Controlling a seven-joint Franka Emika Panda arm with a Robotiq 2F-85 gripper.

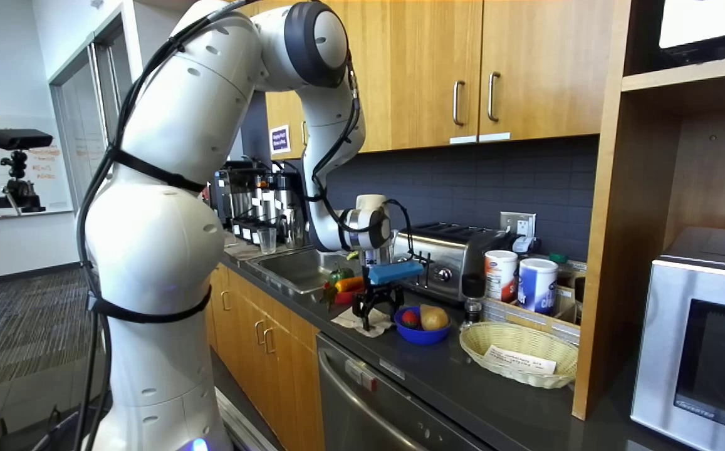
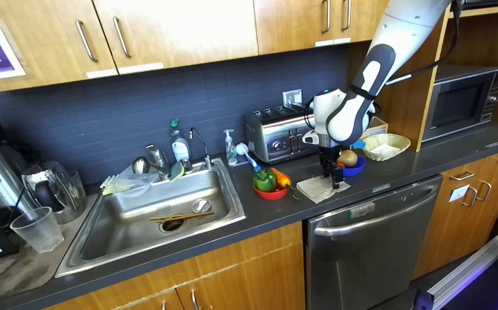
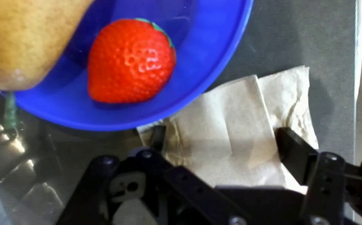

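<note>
Just beside a blue bowl (strawberry, pear inside), toaster behind: claw wide apart, empty, over brown paper.

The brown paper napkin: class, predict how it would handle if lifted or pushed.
The napkin would probably sag, since it looks thin and creased. It is likely light, being folded paper. On the counter, it is unlikely to roll, lying nearly flat.

- white, rounded arm with bulging joints and small oval dimples
- dark grey ring around a white joint cap
- black cables along the outside, with black straps wrapped around the arm
- small blue light at the white base
- black gripper with round screws
</note>
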